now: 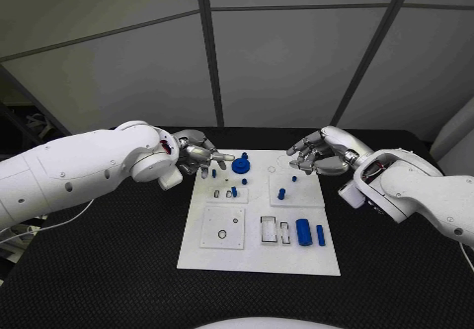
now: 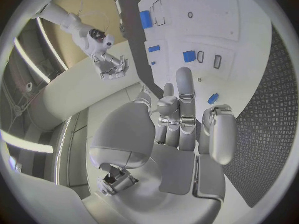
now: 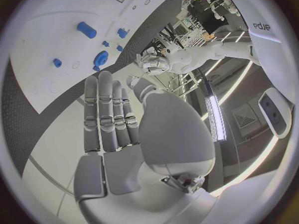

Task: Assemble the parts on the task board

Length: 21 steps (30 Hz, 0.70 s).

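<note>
head view, left robot hand [image 1: 201, 159] and right robot hand [image 1: 314, 155] over task board [image 1: 259, 257], empty

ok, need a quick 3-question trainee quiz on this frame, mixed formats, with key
1. True or false: the left hand is holding a blue part.
2. Multiple choice: the large blue cylinder lies A) at the board's far edge between the hands, B) near the task board's near right corner, C) off the board on the black table.
3. Fill in: the right hand hovers over the board's far ____ corner.

Key: 1 false, its fingers are curled and nothing is in them. 2 B. 3 right.
</note>
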Each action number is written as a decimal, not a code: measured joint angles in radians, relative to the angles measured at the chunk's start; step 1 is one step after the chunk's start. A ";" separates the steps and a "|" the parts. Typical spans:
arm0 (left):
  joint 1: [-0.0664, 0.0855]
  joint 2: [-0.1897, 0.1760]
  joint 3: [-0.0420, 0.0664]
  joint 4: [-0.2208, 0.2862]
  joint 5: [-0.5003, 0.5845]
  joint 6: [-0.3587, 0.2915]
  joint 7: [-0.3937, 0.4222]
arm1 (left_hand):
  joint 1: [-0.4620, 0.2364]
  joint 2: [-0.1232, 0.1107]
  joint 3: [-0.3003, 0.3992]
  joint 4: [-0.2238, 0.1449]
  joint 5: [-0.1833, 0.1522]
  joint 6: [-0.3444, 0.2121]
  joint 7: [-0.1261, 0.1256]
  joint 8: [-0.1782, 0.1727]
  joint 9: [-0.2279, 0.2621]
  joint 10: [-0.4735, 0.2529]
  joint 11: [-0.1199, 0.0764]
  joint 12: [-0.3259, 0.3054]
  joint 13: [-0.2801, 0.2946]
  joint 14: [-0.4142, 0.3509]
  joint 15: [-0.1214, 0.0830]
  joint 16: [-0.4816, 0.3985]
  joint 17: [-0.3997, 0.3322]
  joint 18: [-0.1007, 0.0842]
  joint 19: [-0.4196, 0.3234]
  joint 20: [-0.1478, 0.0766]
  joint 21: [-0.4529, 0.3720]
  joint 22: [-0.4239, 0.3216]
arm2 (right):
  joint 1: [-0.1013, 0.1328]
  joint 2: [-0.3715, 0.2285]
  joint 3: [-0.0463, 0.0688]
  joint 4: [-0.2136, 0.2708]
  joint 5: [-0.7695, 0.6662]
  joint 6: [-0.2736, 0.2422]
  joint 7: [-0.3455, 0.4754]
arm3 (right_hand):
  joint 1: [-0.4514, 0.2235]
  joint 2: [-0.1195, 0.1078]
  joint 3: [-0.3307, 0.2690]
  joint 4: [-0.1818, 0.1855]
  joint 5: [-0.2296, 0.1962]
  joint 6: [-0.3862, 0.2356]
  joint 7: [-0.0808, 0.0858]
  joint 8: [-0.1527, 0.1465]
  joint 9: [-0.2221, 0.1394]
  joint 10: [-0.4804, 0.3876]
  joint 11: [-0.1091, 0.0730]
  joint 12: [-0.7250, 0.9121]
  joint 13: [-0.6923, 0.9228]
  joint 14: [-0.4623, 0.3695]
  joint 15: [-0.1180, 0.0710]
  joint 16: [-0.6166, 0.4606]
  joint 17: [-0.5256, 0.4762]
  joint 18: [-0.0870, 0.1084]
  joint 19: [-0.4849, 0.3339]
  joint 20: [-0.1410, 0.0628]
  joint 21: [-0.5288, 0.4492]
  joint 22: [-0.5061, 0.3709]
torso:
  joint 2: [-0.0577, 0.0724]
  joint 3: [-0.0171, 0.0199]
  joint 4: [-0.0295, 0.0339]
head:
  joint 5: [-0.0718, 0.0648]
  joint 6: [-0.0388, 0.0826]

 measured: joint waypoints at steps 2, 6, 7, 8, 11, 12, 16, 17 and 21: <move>0.015 0.026 -0.018 -0.010 -0.040 0.040 -0.049 | -0.011 -0.003 -0.011 0.011 0.000 -0.020 0.002 0.013 0.022 -0.019 0.002 0.011 0.012 -0.002 0.002 0.000 0.008 0.000 0.000 0.000 -0.007 -0.001 | 0.001 0.003 0.000 -0.011 0.027 -0.008 0.010 | 0.000 0.000 0.004 0.001 0.000 0.005 0.005 0.000 -0.001 0.009 0.005 -0.045 -0.045 -0.011 0.011 -0.065 -0.025 0.000 -0.009 0.009 -0.041 -0.026 | -0.001 0.0012 0.0000 | 0.003 -0.002; 0.029 0.071 -0.048 -0.024 -0.098 0.087 -0.126 | -0.037 -0.008 -0.035 0.035 0.000 -0.045 0.006 0.030 0.053 -0.054 0.007 0.002 0.004 -0.005 0.005 0.000 0.019 0.000 0.000 0.000 -0.022 -0.017 | 0.003 0.011 0.001 -0.025 0.059 -0.024 0.027 | -0.004 -0.004 0.007 -0.001 0.006 0.031 -0.005 0.000 -0.001 0.036 0.001 -0.109 -0.113 -0.012 0.013 -0.151 -0.054 0.000 -0.013 0.013 -0.097 -0.060 | -0.002 0.0020 -0.0002 | 0.008 -0.002; 0.031 0.079 -0.051 -0.025 -0.107 0.092 -0.141 | -0.037 -0.008 -0.043 0.037 0.000 -0.049 0.003 0.036 0.060 -0.055 0.006 0.002 0.005 -0.005 0.005 0.000 0.021 0.000 0.000 0.000 -0.022 -0.017 | 0.003 0.013 0.001 -0.027 0.064 -0.028 0.030 | -0.005 -0.004 0.007 -0.001 0.006 0.032 -0.004 0.000 -0.003 0.045 0.002 -0.127 -0.132 -0.016 0.016 -0.176 -0.063 0.000 -0.018 0.018 -0.114 -0.069 | -0.002 0.0020 -0.0008 | 0.008 -0.003; 0.032 0.086 -0.055 -0.027 -0.116 0.095 -0.155 | -0.038 -0.007 -0.049 0.039 0.000 -0.053 0.004 0.041 0.066 -0.055 0.006 0.002 0.007 -0.005 0.005 0.000 0.023 0.000 0.000 0.000 -0.022 -0.017 | 0.004 0.014 0.002 -0.029 0.068 -0.031 0.034 | -0.007 -0.006 0.007 -0.001 0.006 0.036 0.000 0.000 -0.005 0.050 0.008 -0.152 -0.157 -0.024 0.024 -0.210 -0.075 0.000 -0.023 0.023 -0.136 -0.082 | -0.002 0.0020 -0.0013 | 0.009 -0.003; 0.037 0.106 -0.060 -0.036 -0.137 0.102 -0.190 | -0.038 -0.007 -0.063 0.044 0.000 -0.053 0.004 0.059 0.087 -0.055 0.006 0.023 0.029 -0.005 0.005 0.000 0.028 0.000 0.000 0.000 -0.022 -0.019 | 0.005 0.014 0.002 -0.035 0.080 -0.042 0.043 | -0.007 -0.006 0.007 -0.001 0.006 0.039 0.002 -0.006 -0.008 0.059 0.013 -0.194 -0.202 -0.029 0.029 -0.268 -0.097 0.000 -0.028 0.028 -0.175 -0.105 | -0.002 0.0020 -0.0019 | 0.004 -0.006; 0.038 0.111 -0.061 -0.040 -0.142 0.103 -0.198 | -0.038 -0.007 -0.063 0.044 0.000 -0.055 0.002 0.061 0.091 -0.055 0.006 0.029 0.033 -0.005 0.005 0.000 0.029 0.000 0.000 0.000 -0.022 -0.019 | 0.006 0.014 0.002 -0.036 0.083 -0.045 0.045 | -0.007 -0.006 0.007 -0.001 0.006 0.040 0.004 -0.009 -0.009 0.068 0.012 -0.206 -0.217 -0.025 0.032 -0.287 -0.104 0.000 -0.029 0.031 -0.189 -0.113 | -0.002 0.0020 -0.0019 | 0.002 -0.007; 0.041 0.132 -0.073 -0.053 -0.162 0.108 -0.225 | -0.042 -0.002 -0.077 0.052 0.000 -0.059 -0.002 0.083 0.114 -0.052 0.003 0.050 0.055 -0.005 0.005 0.000 0.035 0.000 0.000 0.000 -0.022 -0.010 | 0.007 0.015 0.002 -0.039 0.092 -0.058 0.052 | -0.007 -0.006 0.009 -0.004 0.012 0.040 0.004 -0.009 -0.011 0.069 0.013 -0.222 -0.240 -0.023 0.034 -0.315 -0.113 0.000 -0.024 0.036 -0.206 -0.125 | -0.001 0.0019 -0.0010 | -0.002 -0.012; 0.041 0.137 -0.078 -0.056 -0.167 0.110 -0.231 | -0.043 -0.001 -0.082 0.053 0.000 -0.059 -0.002 0.088 0.119 -0.050 0.001 0.054 0.059 -0.005 0.005 0.000 0.036 0.000 0.000 0.000 -0.022 -0.007 | 0.007 0.015 0.002 -0.039 0.093 -0.061 0.053 | -0.007 -0.006 0.007 -0.006 0.012 0.040 0.004 -0.013 -0.011 0.069 0.013 -0.225 -0.243 -0.023 0.034 -0.318 -0.115 0.000 -0.024 0.036 -0.210 -0.127 | -0.001 0.0019 -0.0009 | -0.002 -0.013; 0.043 0.154 -0.089 -0.069 -0.182 0.115 -0.248 | -0.043 -0.002 -0.088 0.057 0.000 -0.062 -0.005 0.102 0.135 -0.049 0.000 0.057 0.066 -0.005 0.005 0.000 0.039 0.000 0.000 0.000 -0.022 -0.002 | 0.008 0.016 0.002 -0.041 0.098 -0.073 0.056 | -0.007 -0.006 0.004 -0.009 0.017 0.040 0.005 -0.015 -0.013 0.073 0.016 -0.233 -0.256 -0.019 0.038 -0.337 -0.120 0.000 -0.021 0.039 -0.223 -0.134 | -0.001 0.0013 -0.0009 | -0.001 -0.019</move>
